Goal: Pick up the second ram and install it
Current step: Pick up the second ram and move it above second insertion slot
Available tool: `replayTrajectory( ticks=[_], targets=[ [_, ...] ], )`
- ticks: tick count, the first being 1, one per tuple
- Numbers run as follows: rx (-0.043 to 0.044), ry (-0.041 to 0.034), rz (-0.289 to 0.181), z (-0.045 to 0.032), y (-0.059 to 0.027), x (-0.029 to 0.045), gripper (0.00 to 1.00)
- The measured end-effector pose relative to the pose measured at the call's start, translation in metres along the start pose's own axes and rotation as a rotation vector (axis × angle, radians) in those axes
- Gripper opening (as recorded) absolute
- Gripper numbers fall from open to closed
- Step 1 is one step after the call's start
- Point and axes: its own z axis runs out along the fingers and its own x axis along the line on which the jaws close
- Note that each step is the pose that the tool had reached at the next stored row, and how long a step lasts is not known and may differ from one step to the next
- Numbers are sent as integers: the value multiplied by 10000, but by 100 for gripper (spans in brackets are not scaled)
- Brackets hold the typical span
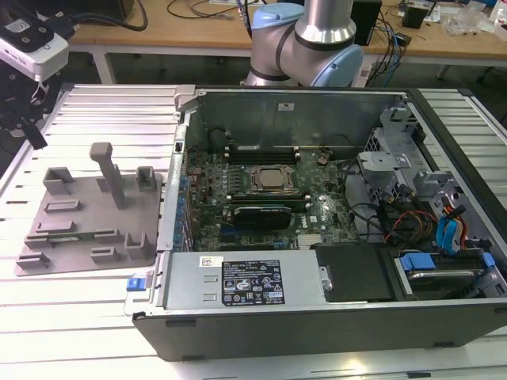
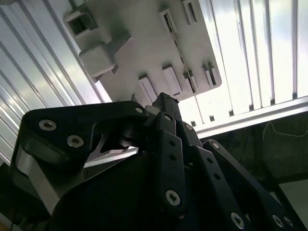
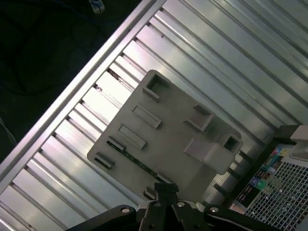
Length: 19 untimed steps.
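The second ram [image 3: 129,155] is a thin green stick standing on edge in a slot of the grey fixture plate [image 3: 168,130]; the second wrist view shows the ram [image 2: 179,50] as a narrow dark line in the plate [image 2: 139,43]. My gripper [image 3: 164,188] hangs above the plate's edge, well clear of the ram. Its fingers meet at one tip [image 2: 166,100], shut on nothing. In the exterior view the gripper [image 1: 33,138] sits high at the far left, beyond the plate [image 1: 79,214].
An open computer case [image 1: 317,317] fills the exterior view's right, its motherboard showing the silver processor [image 1: 273,180] and long memory slots [image 1: 261,150]. Ribbed aluminium table [image 1: 71,293] lies under everything. A tall post [image 1: 111,170] rises from the plate.
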Motion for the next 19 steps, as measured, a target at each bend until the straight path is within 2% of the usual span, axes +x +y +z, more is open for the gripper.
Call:
replayTrajectory(
  ticks=[10, 19],
  targets=[
    [-28, 52, -1199, 0, 0, 0, 8],
    [-48, 87, -2009, 0, 0, 0, 8]
  ],
)
